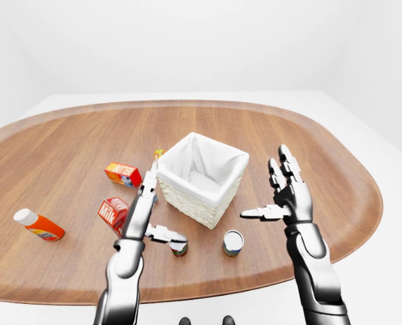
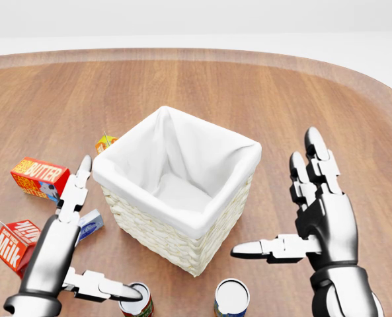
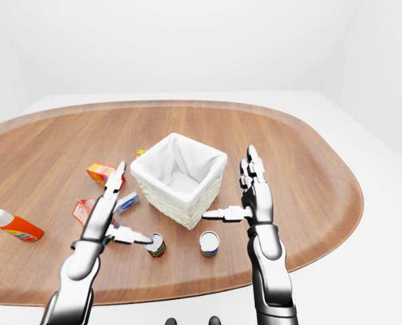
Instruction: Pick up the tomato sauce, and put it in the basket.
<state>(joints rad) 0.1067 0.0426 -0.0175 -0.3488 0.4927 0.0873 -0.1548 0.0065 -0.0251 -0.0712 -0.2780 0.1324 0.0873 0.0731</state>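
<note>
Fingers of the left hand point(image 2: 57, 254) stand spread, its thumb hovering above the tomato sauce can point(image 2: 137, 300) just below the basket point(image 2: 176, 188); right hand point(image 2: 318, 214) open, idle; best to settle lower, wrap the can's side squarely, then close.

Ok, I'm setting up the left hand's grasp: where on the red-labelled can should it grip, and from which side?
Probably its round side wall, around mid-height, coming from the head view's left. The red-labelled can stands upright, the open left hand is on that side, and the basket and blue-labelled can crowd its right.
</note>
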